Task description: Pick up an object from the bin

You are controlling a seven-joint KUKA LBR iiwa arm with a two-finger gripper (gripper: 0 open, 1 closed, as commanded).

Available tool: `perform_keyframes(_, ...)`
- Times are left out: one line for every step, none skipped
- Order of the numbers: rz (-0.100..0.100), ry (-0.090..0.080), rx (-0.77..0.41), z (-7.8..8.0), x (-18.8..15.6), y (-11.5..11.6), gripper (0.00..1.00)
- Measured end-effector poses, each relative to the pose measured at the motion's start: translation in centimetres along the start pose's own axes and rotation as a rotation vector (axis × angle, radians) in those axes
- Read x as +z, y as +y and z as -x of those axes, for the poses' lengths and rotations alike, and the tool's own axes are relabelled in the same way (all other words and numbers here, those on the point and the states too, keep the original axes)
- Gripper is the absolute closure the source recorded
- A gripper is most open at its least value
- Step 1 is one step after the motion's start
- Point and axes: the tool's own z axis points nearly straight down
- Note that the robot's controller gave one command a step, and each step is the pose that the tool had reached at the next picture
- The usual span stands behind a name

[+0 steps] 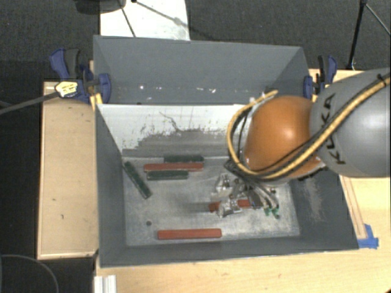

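Grey sheet metal forms the bin [110, 182] we look down into. The arm comes in from the right, its orange dome-shaped cover [278, 136] hanging over the right half of the floor. Below that cover we see the gripper [229, 201], a cluster of bright metal parts low over the floor, right of centre. We cannot tell whether the claw is spread or pressed together, since its metalwork merges with what lies under it.

Right at the gripper we make out a short reddish-brown stick [244, 204] lying roughly level, with another reddish end showing at the claw's left side. Whether it is pinched we cannot say. Just to the right lies a small bright green bit [273, 212].

Well apart, near the front wall, a long reddish-brown flat bar [189, 233] lies alone. Towards the back left we see a second reddish-brown bar [168, 166], with a rear dark green bar [183, 159] just behind it and a front dark green bar [166, 176] just before it, all close together. A tilted dark green bar [137, 179] lies beside the left wall.
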Motion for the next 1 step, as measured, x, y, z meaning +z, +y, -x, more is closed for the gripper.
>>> perform_keyframes(0.0, 0.005, 0.034, 0.38, -1.98, 0.58, 1.0)
